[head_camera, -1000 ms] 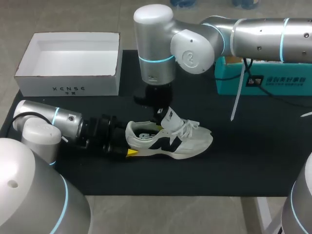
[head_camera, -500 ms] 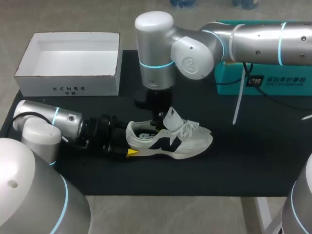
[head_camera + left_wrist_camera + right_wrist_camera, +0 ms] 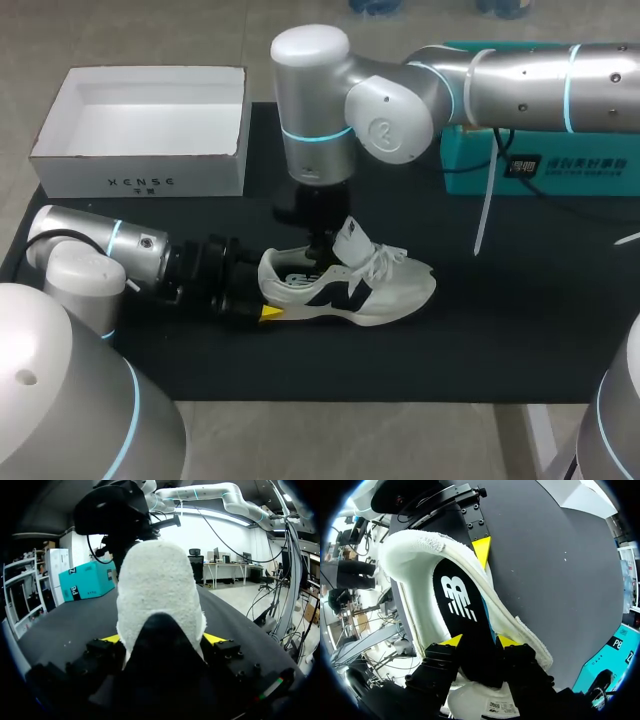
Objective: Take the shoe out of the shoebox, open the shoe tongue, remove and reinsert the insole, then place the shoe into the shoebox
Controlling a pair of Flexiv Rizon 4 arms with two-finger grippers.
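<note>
My left gripper clamps the heel of the white sneaker, which sits upright on the black counter. My right gripper is opening at the black insole inside the sneaker.

A black counter carries a white shoe standing on its sole; an open white shoebox sits behind the shoe to its left, a teal box behind it to its right

The left arm lies low along the table from the near left, its left gripper level, with fingers pressed to both sides of the heel of the shoe. The right arm crosses in from the far right, wrist pointing straight down. The right gripper is opening at the insole.
</note>
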